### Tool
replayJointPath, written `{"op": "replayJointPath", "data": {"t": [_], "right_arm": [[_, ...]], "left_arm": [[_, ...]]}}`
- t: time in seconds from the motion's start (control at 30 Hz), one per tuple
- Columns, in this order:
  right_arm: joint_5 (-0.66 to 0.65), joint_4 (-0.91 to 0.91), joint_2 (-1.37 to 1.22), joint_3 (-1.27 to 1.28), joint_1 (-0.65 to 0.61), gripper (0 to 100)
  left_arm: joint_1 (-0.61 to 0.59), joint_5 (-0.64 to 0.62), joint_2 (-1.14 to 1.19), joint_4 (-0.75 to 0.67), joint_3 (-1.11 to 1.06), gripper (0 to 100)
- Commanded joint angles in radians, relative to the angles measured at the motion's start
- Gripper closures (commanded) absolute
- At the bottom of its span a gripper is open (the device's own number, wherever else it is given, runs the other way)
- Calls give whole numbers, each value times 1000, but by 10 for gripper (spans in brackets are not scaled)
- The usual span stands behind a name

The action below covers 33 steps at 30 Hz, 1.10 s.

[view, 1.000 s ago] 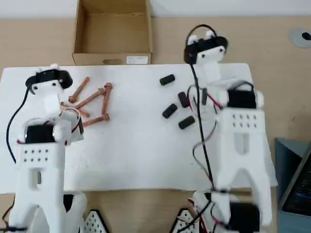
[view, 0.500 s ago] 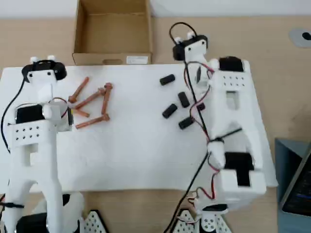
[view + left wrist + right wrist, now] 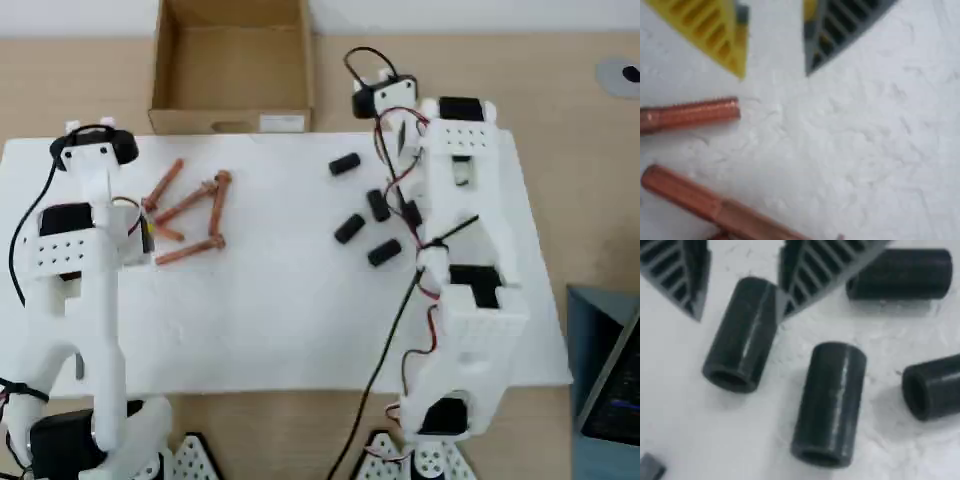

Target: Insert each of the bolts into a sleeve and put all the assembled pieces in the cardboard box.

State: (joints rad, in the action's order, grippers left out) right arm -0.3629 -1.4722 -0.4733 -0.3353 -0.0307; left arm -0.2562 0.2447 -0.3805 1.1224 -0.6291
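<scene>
**A:** Right gripper [image 3: 740, 306] state?

**B:** Jaws apart, nothing gripped. The nearest sleeve [image 3: 742, 335] is laid flat on the white sheet [image 3: 700, 430], with one end in the gap. Contact with a finger cannot be told. A second sleeve [image 3: 830, 405] is just beside it, and two more lie farther out.

**A:** Left gripper [image 3: 775, 70]?

**B:** Also open and empty. The end of one bolt [image 3: 690, 114] is just off the yellow finger [image 3: 715, 30]. A second bolt [image 3: 715, 205] lies farther out. The cardboard box [image 3: 232, 122] is well beyond both grippers on the desk [image 3: 560, 90], with no assembled piece in it.

**A:** Step in hand?

**B:** Judged as first pickup. The nearest sleeve should be centred in the gap and gripped across its round body near mid-length, so the bore is left clear. The second sleeve should not be caught as the jaws close. The bolt is best taken near its head, so the shank is left free for insertion.
</scene>
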Motion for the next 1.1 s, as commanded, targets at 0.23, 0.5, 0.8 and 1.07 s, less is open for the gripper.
{"op": "replayJointPath", "data": {"t": [0.23, 0.5, 0.8, 1.07], "right_arm": [[-38, -26, -8, -44, 36, 824], [-46, -25, -87, -48, 36, 824], [-43, 18, -166, -48, 36, 825], [-43, 40, -234, -48, 28, 989]], "left_arm": [[-2, -8, 1, -9, 49, 911], [-2, -8, 1, -9, 46, 911], [-3, -8, 1, -9, 44, 911], [-2, -8, 1, -11, 21, 912]]}}
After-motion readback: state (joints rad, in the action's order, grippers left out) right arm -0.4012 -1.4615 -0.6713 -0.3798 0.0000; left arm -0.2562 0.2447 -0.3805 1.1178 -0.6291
